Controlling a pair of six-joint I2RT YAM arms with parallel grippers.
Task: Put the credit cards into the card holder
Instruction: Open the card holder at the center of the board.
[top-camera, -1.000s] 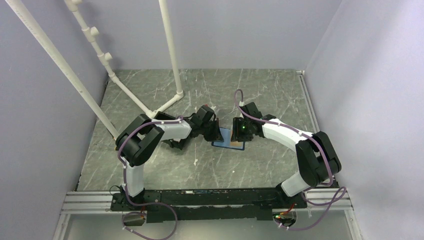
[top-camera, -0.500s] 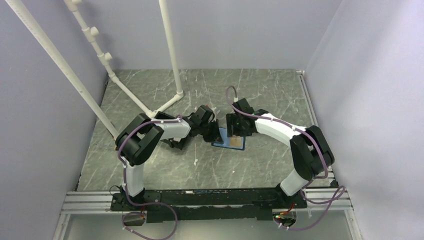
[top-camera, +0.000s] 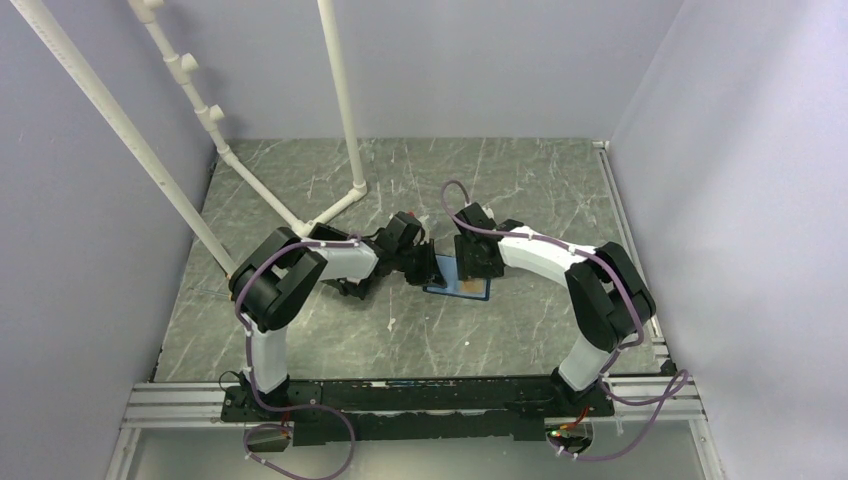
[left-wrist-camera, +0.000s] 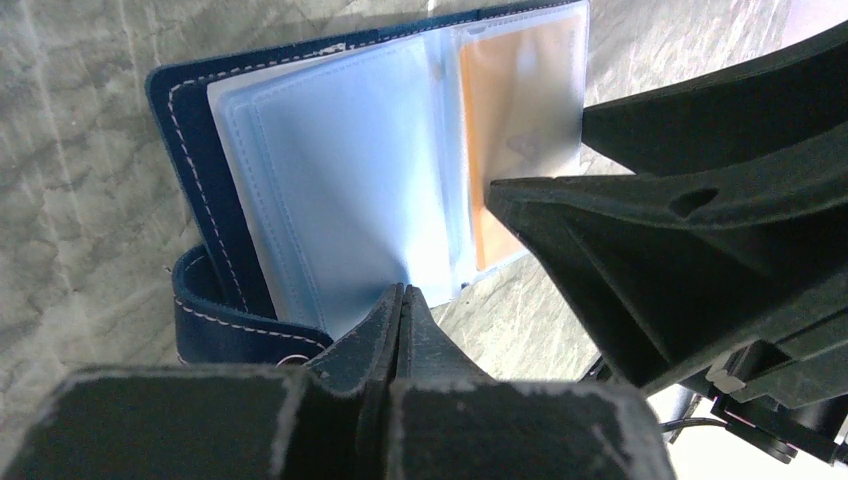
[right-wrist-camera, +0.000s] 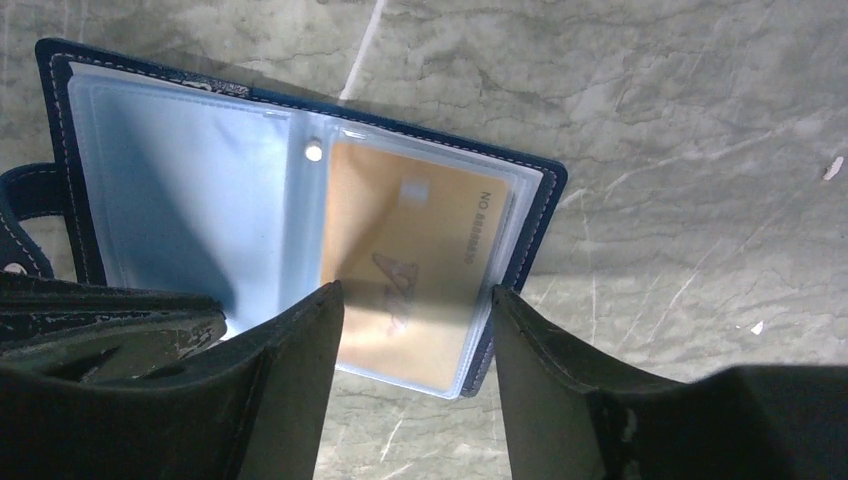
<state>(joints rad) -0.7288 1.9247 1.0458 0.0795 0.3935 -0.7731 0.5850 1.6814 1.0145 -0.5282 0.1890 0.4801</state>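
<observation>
end effectors: left (left-wrist-camera: 400, 300) clenched at card holder (left-wrist-camera: 190, 170) edge, right (right-wrist-camera: 415, 300) released over orange card (right-wrist-camera: 420, 230).

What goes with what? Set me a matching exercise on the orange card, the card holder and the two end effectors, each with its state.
Things:
1. orange card
2. card holder
3. left end effector
4. right end effector

States:
A. open, jaws apart above the card
B. lying open on the table
C. tucked behind clear plastic
D. shut, pinching a clear page

Pairs: 1-C, 2-B, 3-D, 4-A
</observation>
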